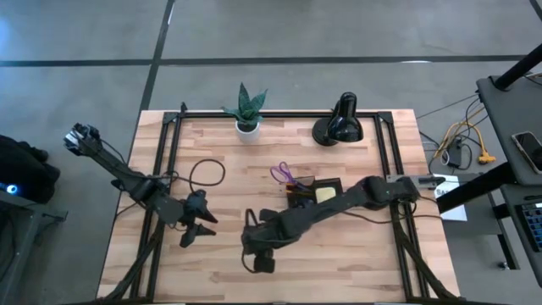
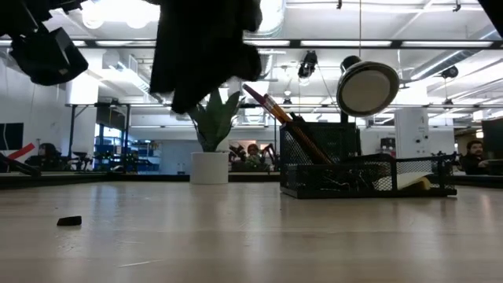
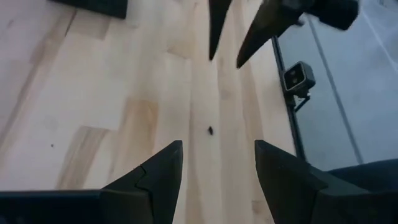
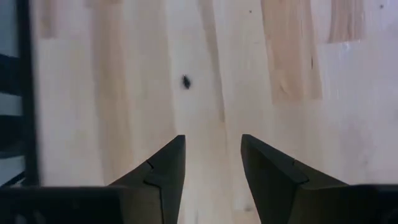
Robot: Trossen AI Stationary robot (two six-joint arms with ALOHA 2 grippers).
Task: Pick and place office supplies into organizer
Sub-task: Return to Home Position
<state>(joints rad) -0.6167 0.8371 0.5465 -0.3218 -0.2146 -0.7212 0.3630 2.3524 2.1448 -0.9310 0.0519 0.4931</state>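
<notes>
A tiny dark clip (image 4: 186,81) lies flat on the bare wood, also seen as the clip (image 3: 211,130) and the clip (image 2: 69,221). My right gripper (image 4: 212,138) hovers above the table with the clip ahead of its open fingers; nothing is between them. My left gripper (image 3: 217,146) is open too, facing the clip from the left, clear of the table. The organizer (image 1: 313,191), a dark mesh box, stands at the table's middle. Purple-handled scissors (image 1: 283,174) and pencils (image 2: 275,110) stick up out of it, and a yellow sticky pad (image 1: 324,195) lies inside.
A potted plant (image 1: 246,113) and a black desk lamp (image 1: 339,124) stand along the far edge. A black cable loop (image 1: 207,172) lies behind the left arm. Bare wood stretches between the two grippers and toward the near edge.
</notes>
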